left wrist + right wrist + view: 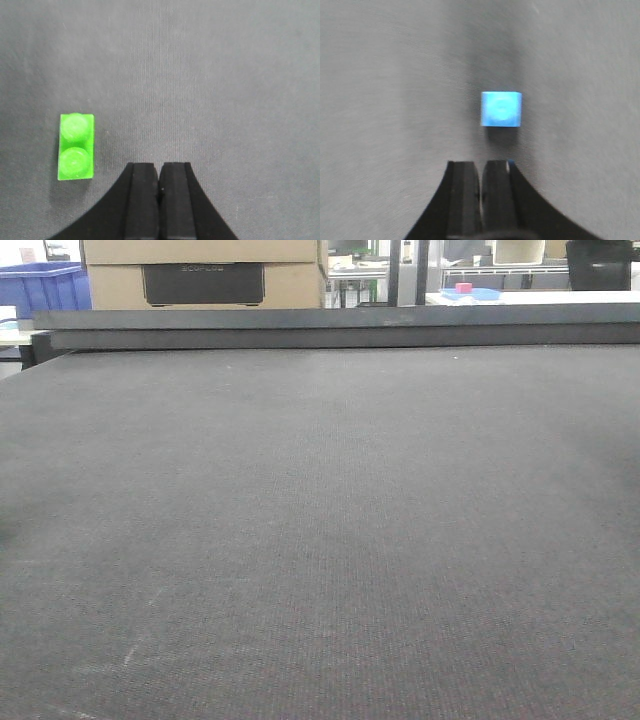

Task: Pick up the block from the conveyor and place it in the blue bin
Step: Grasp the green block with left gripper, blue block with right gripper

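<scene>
The conveyor (320,540) fills the front view as a wide dark grey woven belt; neither arm nor any block shows there. In the left wrist view a green two-stud block (76,146) lies flat on the belt, left of and slightly ahead of my left gripper (160,167), whose black fingers are pressed together with nothing between them. In the right wrist view a small blue block (501,109) rests on the belt just ahead of my right gripper (481,166), a little right of its centre line; that gripper is shut too and holds nothing. A blue bin (42,285) stands far back left.
Beyond the belt's far edge runs a dark rail (340,328). Behind it stand a cardboard box with a black unit (203,280) and, at the back right, a white table with a pink item on a blue plate (465,290).
</scene>
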Tool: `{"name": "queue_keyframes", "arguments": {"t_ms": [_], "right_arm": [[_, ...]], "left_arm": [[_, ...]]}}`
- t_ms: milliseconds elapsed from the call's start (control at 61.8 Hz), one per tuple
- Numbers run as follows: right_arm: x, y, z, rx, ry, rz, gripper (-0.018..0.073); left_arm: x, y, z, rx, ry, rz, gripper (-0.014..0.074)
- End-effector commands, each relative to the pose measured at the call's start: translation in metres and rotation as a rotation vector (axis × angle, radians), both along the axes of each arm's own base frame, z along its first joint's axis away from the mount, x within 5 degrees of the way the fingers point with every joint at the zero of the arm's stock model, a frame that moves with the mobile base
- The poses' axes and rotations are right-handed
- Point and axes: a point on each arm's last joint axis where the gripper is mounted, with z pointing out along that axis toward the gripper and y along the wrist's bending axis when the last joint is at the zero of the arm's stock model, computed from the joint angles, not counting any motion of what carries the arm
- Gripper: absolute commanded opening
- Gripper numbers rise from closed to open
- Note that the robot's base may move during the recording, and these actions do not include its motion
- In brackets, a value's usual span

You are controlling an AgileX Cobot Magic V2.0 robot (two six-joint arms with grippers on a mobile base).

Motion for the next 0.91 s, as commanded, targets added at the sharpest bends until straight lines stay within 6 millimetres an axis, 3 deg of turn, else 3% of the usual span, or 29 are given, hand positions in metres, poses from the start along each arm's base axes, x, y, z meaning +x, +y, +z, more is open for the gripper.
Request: {"name": "queue_keyframes", "arguments": {"t_ms": [0, 65, 194, 534, 889], "right_arm": [[0.015, -0.008, -0.009, 0.013, 0.061, -0.035, 0.0172], [0.025, -0.010, -0.022, 0.018, 0.095, -0.035, 0.0307], [0.038, -0.012, -0.042, 0.020, 0.150, -0.020, 0.0414], [0.068, -0.020, -0.086, -0.018, 0.180, 0.011, 0.0414], [0.073, -0.021, -0.108, -0.031, 0.222, 0.087, 0.0412]], "left_arm": [[0.002, -0.001, 0.000, -0.016, 0.011, 0.003, -0.0111], [0.003, -0.001, -0.001, -0.016, 0.013, 0.003, -0.0111], [0.003, -0.001, -0.001, -0.016, 0.013, 0.003, -0.0111], [0.003, -0.001, -0.001, -0.016, 0.011, 0.004, -0.0111], [0.003, -0.001, -0.001, -0.014, 0.011, 0.003, -0.0111]]}}
